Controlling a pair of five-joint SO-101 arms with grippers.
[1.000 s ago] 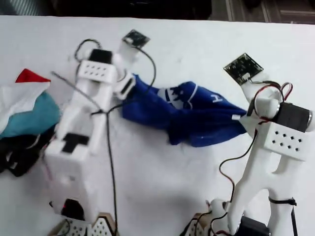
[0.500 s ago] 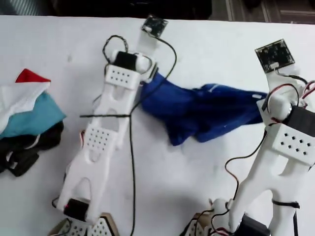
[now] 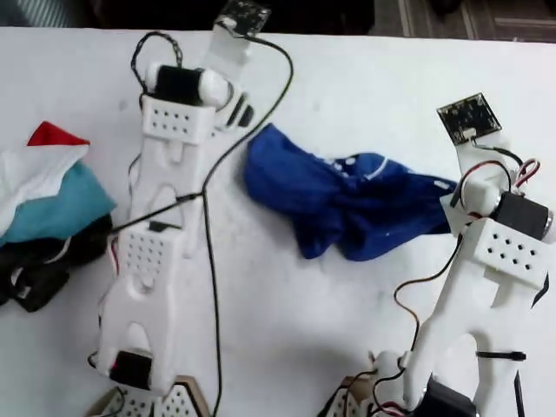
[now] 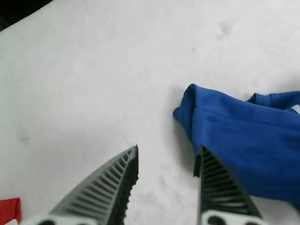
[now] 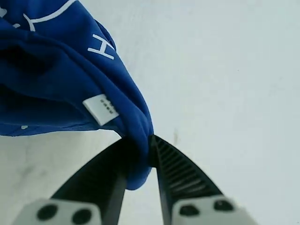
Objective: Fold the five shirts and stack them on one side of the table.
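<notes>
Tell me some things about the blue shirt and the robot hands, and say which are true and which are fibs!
1. The right hand pinches the blue shirt. True.
2. The left hand grips the blue shirt too. False: it is open beside the shirt's edge, gripping nothing.
3. The blue shirt is neatly folded. False: it lies crumpled on the table.
4. A heap of other clothes lies on the left arm's side of the table. True.

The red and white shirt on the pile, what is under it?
Under the red and white shirt lies a teal shirt, with black cloth below that. Anything deeper in the pile is covered.
</notes>
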